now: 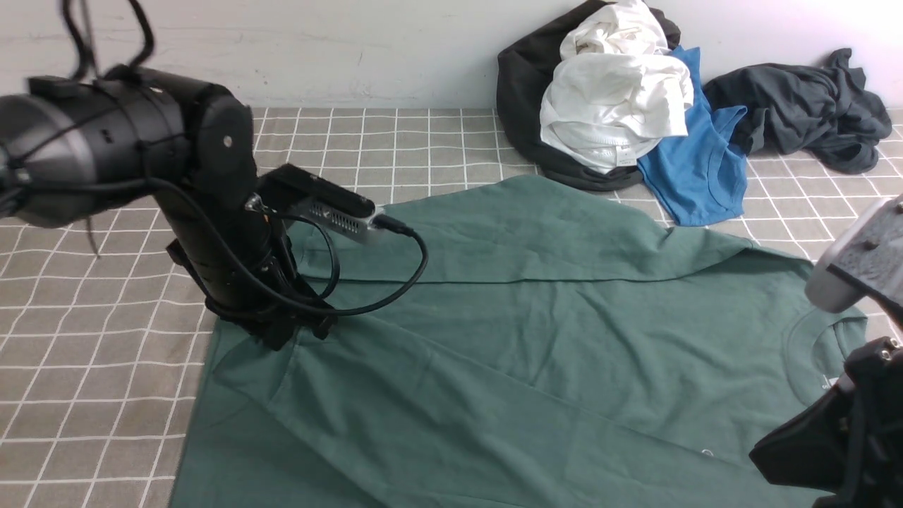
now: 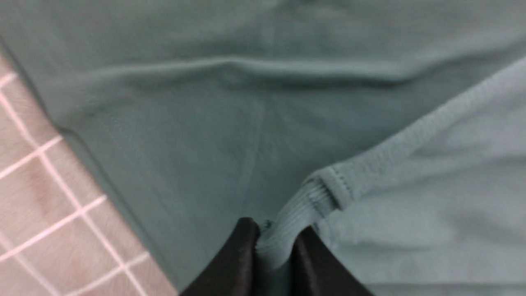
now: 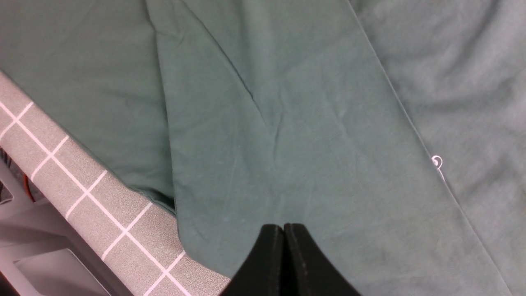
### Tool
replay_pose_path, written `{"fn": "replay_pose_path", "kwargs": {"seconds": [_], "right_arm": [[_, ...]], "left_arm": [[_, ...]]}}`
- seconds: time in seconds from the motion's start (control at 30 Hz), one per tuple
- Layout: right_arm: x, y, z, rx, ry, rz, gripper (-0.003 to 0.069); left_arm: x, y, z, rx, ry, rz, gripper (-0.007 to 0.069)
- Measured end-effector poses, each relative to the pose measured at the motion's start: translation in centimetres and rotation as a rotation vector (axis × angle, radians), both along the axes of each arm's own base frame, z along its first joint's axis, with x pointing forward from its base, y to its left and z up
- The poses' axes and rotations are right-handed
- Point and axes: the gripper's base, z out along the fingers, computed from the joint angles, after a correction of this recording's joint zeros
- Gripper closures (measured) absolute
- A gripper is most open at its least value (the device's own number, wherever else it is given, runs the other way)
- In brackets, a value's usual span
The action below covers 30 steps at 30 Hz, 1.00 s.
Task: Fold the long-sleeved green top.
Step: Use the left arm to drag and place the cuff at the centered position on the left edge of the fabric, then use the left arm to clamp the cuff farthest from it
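From my station I list, front view: green top (image 1: 621,339), matt cloth, softly creased. At one o'clock, white garment (image 1: 614,99), smooth cloth; blue top (image 1: 695,155), matt cloth; charcoal garment (image 1: 797,106), matt, rumpled cloth. At ten o'clock, left arm (image 1: 127,141), smooth dark casing, faintly glossy.

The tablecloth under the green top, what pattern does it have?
White grid lines on a grey-brown tablecloth, clearest in the front view.
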Motion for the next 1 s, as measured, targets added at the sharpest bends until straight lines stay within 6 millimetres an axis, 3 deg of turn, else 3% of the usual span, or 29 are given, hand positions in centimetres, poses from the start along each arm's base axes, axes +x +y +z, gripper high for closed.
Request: {"fn": "replay_pose_path", "kwargs": {"seconds": [0.07, 0.17, 0.27, 0.4, 0.53, 0.6, 0.67, 0.87, 1.0], "right_arm": [[0.0, 0.0, 0.0, 0.000, -0.001, 0.000, 0.0673], [0.1, 0.0, 0.0, -0.002, -0.007, -0.002, 0.0673], [0.3, -0.1, 0.0, -0.007, -0.021, -0.031, 0.0673], [1.0, -0.6, 0.1, -0.022, -0.066, -0.127, 0.0673], [1.9, -0.9, 0.0, -0.054, -0.097, -0.209, 0.0673], [2.2, -1.0, -0.2, -0.067, -0.094, -0.225, 0.0673], [2.6, -0.9, -0.7, -0.077, -0.073, -0.238, 0.0673], [2.6, -0.8, -1.0, -0.084, -0.040, -0.237, 0.0673], [2.4, -0.8, -1.1, -0.091, -0.016, -0.233, 0.0673]], "left_arm": [[0.7, 0.2, -0.8, 0.006, 0.017, 0.011, 0.0490], [2.3, 0.7, -1.6, 0.008, 0.022, 0.034, 0.0347], [3.8, 1.2, -0.6, -0.005, -0.025, 0.062, 0.0204], [6.3, 2.7, 1.3, -0.044, -0.103, 0.147, 0.0085], [8.8, 4.2, 1.7, -0.097, -0.148, 0.229, 0.0064], [9.8, 4.7, 1.0, -0.110, -0.149, 0.252, 0.0062], [11.8, 4.7, -1.0, -0.138, -0.160, 0.276, 0.0062], [14.5, 4.3, -4.5, -0.152, -0.167, 0.290, 0.0062], [15.6, 4.4, -5.4, -0.135, -0.185, 0.302, 0.0062]]}}
